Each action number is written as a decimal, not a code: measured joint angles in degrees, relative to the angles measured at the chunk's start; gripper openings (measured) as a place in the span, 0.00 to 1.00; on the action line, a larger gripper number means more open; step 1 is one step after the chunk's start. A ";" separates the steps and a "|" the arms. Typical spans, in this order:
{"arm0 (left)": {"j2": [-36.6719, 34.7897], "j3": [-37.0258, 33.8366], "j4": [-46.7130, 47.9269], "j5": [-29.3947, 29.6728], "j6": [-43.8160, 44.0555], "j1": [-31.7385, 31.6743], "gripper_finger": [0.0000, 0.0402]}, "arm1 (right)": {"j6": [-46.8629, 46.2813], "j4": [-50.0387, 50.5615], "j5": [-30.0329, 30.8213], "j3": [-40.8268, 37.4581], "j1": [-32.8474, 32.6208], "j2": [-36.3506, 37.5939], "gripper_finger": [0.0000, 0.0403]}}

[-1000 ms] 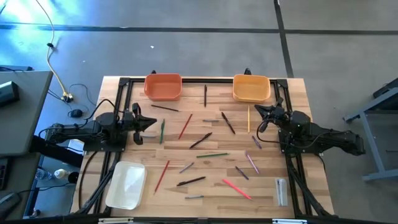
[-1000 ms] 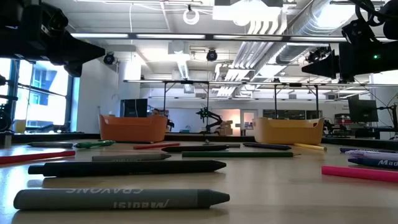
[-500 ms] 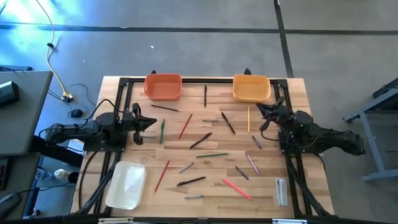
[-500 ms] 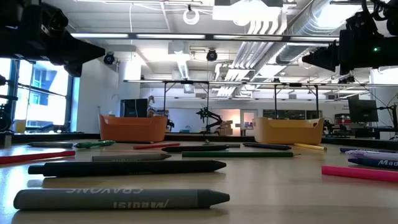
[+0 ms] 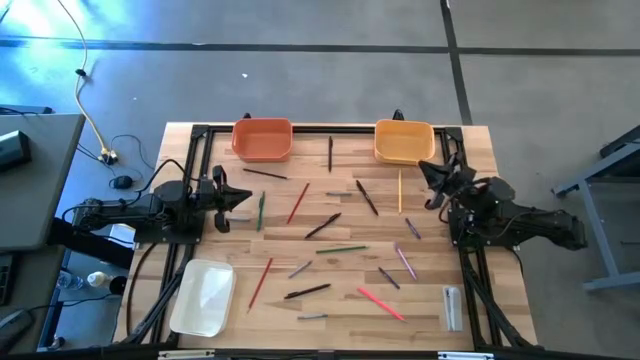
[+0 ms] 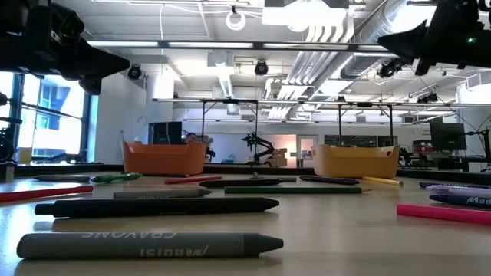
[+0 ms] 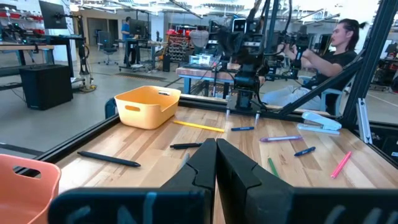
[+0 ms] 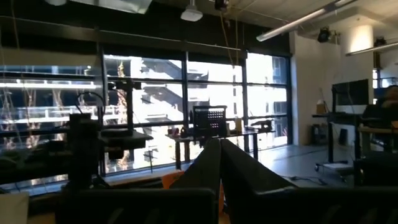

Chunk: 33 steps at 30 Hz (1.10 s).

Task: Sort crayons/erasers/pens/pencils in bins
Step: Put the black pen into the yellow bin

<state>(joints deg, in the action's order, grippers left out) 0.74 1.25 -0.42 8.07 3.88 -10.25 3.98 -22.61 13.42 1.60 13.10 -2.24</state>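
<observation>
- The left gripper (image 5: 245, 198) hangs over the left edge of the tabletop (image 5: 340, 300), fingers pressed together and holding nothing. It points inward well above the table, a rest pose that leaves the work area free.
- The right gripper (image 5: 428, 170) is also pressed together and empty. It sits beside the yellow-orange bin (image 5: 404, 141) and, judging by its wrist view of windows and ceiling, is tilted upward, so it is not lined up on any item.
- The three bins sit at the margins: the orange bin (image 5: 262, 139) and the yellow-orange one at the far edge, the white bin (image 5: 203, 297) at the near left corner. That leaves the middle open for picking, and each arm has a bin close by.
- All three bins look empty, so sorting seems not yet begun.
- The pens, such as the dark one (image 5: 367, 197) in the middle and another (image 5: 307, 291) nearer the front, lie flat and scattered, apart from each other.
- The pencils lie the same way: a red one (image 5: 298, 202), a green one (image 5: 261, 210) in the middle of the table, a yellow one (image 5: 400, 190) close to the right gripper.
- A grey crayon (image 6: 149, 245) lies nearest the low camera.
</observation>
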 joint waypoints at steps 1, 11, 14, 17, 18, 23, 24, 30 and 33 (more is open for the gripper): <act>0.00 -0.02 0.01 0.01 0.00 0.01 0.00 | -0.59 0.07 -0.14 0.48 -0.02 0.00 0.00; 0.02 0.00 -0.01 -0.01 0.00 -0.01 0.00 | -0.05 3.56 2.13 4.03 -3.14 -8.15 0.00; 0.01 -0.01 0.00 -0.01 0.00 0.00 0.00 | -0.63 4.32 4.73 4.70 -4.54 -12.97 0.00; 0.02 -0.01 0.00 0.00 0.00 0.00 0.00 | -1.05 6.37 7.27 6.18 -6.07 -17.80 0.00; 0.02 0.00 0.00 0.00 0.00 0.00 0.00 | -1.65 7.51 8.16 6.92 -6.54 -19.27 0.00; 0.02 -0.02 -0.01 0.01 0.00 0.01 0.00 | -6.52 14.45 10.38 11.64 -8.41 -25.73 0.00; 0.01 -0.01 -0.01 0.00 0.00 -0.01 0.00 | -7.58 16.21 10.75 12.68 -8.81 -26.98 0.00; 0.00 0.00 0.01 0.00 0.00 -0.01 0.00 | -13.39 26.49 13.39 18.87 -12.16 -34.51 0.00; -0.01 0.00 -0.01 -0.01 0.00 -0.01 0.00 | -16.31 29.50 13.58 20.92 -13.66 -38.29 0.00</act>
<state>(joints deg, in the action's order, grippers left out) 0.73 1.25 -0.43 8.06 3.88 -10.26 -12.34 6.89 27.00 22.51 -0.56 -40.53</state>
